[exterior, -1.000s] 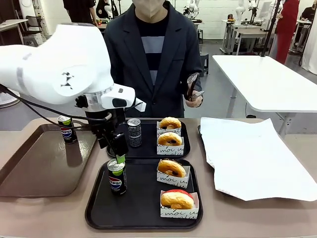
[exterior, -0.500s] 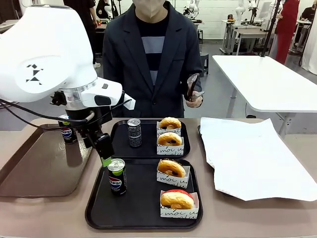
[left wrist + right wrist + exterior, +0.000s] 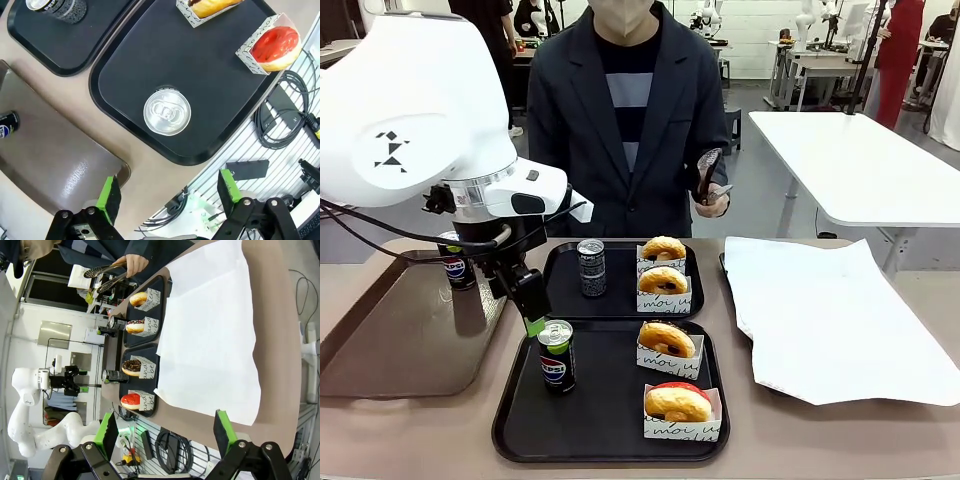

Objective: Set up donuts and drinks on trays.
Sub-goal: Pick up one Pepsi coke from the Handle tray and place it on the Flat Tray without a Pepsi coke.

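**Left pincer open above the near tray's can**

Pincer point(image 3: 533, 318) of the left arm hangs with its green-padded fingers spread and nothing between them, just up and to the left of the Pepsi can point(image 3: 556, 356) that stands upright on the near black tray point(image 3: 520, 425). In the left wrist view the can's silver top point(image 3: 167, 111) sits well clear of the two pads, so the can is free and rests on its own base, long axis vertical.

Outward from there, the same tray carries two boxed donuts along its right side, a brown-topped one point(image 3: 666, 340) and a red-topped one point(image 3: 677, 402) nearest the robot. The far black tray point(image 3: 560, 295) holds a dark patterned can point(image 3: 591, 266) and two more boxed donuts point(image 3: 663, 265). To the left, on the long brown tray point(image 3: 380, 350), a second Pepsi can point(image 3: 454, 262) stands at the far edge, partly behind the arm. White paper point(image 3: 830, 320) covers the right of the desk.

The right pincer point(image 3: 165, 432) is also spread and empty, hanging over the right end of the desk. The person stands at the far side holding tongs point(image 3: 706, 172).

The can on the brown tray lies far and left of the left pincer, which is much the nearer of the two; if it is wanted next, a side-on grasp suits its upright axis.
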`<state>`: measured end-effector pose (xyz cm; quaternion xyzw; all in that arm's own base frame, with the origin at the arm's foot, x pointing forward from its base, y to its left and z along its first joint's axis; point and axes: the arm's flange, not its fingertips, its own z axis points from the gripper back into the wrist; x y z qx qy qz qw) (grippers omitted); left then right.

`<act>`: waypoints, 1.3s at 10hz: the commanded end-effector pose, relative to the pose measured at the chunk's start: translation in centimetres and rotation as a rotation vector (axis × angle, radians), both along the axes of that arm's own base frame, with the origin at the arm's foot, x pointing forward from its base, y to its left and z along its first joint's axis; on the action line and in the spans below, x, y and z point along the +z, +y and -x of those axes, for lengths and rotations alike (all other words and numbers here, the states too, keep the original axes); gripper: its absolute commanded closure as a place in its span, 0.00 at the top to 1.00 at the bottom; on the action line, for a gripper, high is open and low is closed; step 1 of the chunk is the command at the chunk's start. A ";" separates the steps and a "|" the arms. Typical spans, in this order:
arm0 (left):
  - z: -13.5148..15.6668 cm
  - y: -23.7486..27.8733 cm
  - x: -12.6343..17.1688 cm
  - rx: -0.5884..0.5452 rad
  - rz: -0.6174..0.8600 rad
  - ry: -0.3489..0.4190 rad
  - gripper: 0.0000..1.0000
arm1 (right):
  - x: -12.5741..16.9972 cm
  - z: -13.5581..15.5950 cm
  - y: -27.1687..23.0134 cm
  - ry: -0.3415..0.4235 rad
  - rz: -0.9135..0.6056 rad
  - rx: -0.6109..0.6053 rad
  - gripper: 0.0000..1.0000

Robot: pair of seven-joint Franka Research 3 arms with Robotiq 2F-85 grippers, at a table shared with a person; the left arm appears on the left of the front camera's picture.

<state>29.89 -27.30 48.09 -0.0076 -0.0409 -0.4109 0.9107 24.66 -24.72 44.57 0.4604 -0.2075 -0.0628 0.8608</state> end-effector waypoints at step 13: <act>1.0 35.2 -4.9 0.801 0.932 0.115 1.00 | 0.0 -0.2 0.0 -0.036 -0.024 -0.002 1.00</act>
